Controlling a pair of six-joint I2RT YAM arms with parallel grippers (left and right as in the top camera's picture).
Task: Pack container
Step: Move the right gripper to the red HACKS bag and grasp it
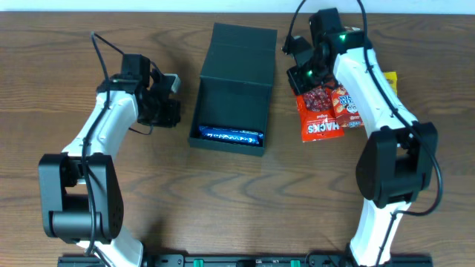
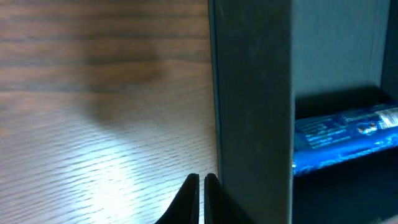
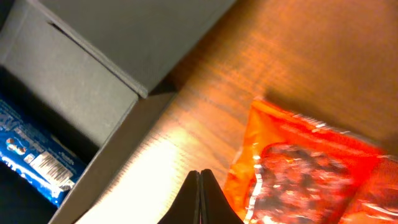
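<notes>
Left gripper (image 2: 202,182), clenched empty, sits low beside the container's (image 1: 236,89) left wall. Right gripper (image 3: 199,178), likewise clenched empty, hovers just right of it.

Wood-grain table (image 1: 223,208) with open black container (image 1: 241,52), red snack packets (image 1: 320,122) and yellow packet (image 1: 390,77) alongside.

The box (image 1: 239,67) is matte black with a teal tinge, and the packet (image 1: 235,136) in it is blue. The bag (image 1: 320,113) is red with white lettering. The desk (image 1: 223,208) is brown wood grain.

The only legible word is "HACKS", in white on the red snack packet (image 1: 321,113)
</notes>
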